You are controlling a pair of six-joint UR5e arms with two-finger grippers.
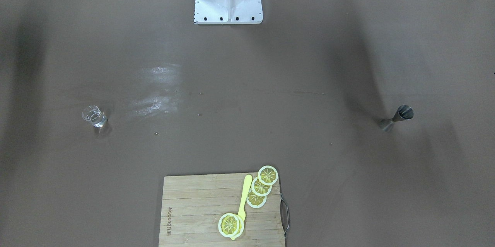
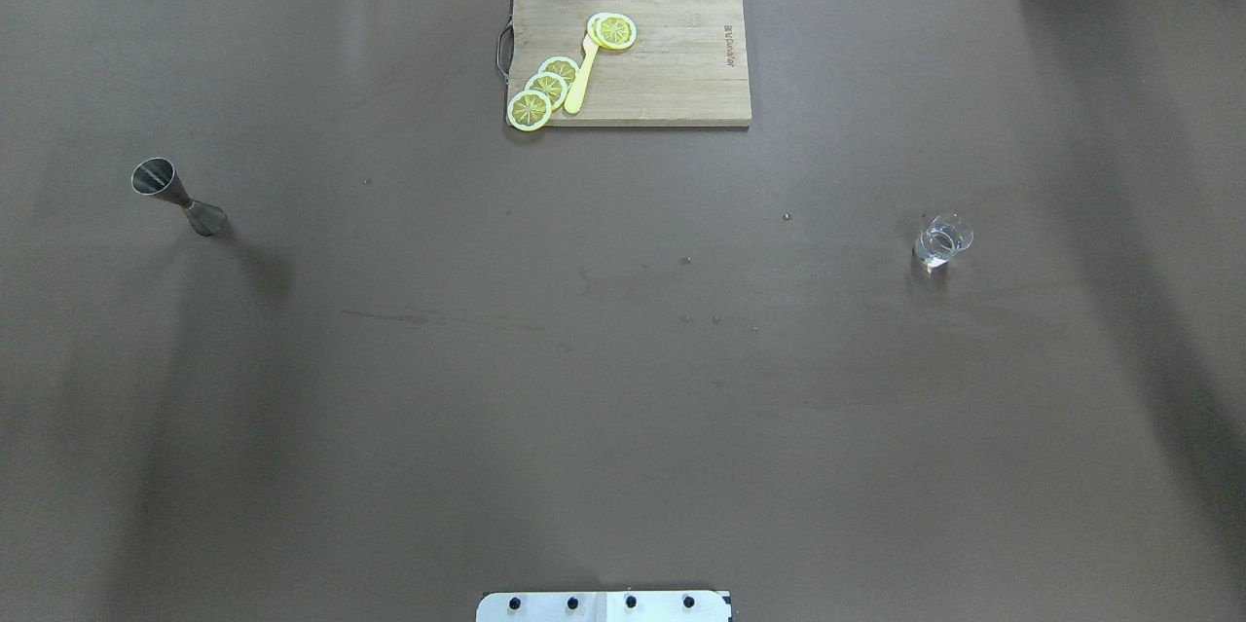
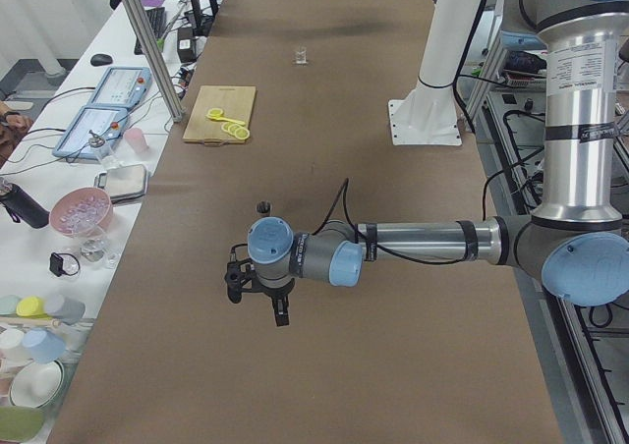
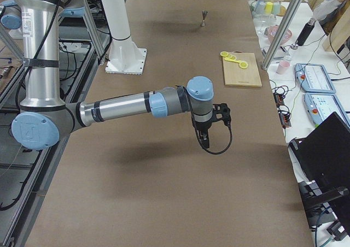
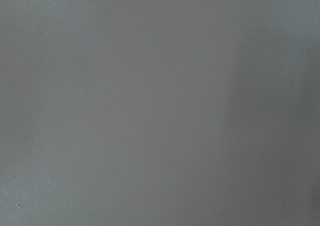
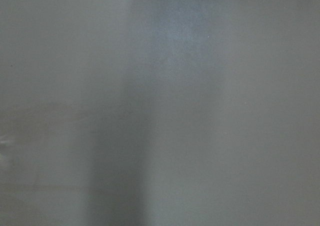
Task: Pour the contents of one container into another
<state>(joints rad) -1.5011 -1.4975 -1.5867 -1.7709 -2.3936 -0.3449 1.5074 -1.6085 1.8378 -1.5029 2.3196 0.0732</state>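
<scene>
robot lab: teach pendants [image 4: 313,76], aluminium frame post [image 3: 147,41] beside table.

Soft even light; broad shadows streak the table [image 1: 247,131], pale glare patch [image 1: 156,90] (front-facing view); wrist views blurred grey.

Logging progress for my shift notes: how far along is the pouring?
Nothing looks done: the jigger and the glass stand far apart on the table, untouched. Nothing is in hand; the left tool and right tool hang over bare table. Left to do: grasp, carry, pour.

perhaps blurred table surface [image 5: 160,106]
</scene>
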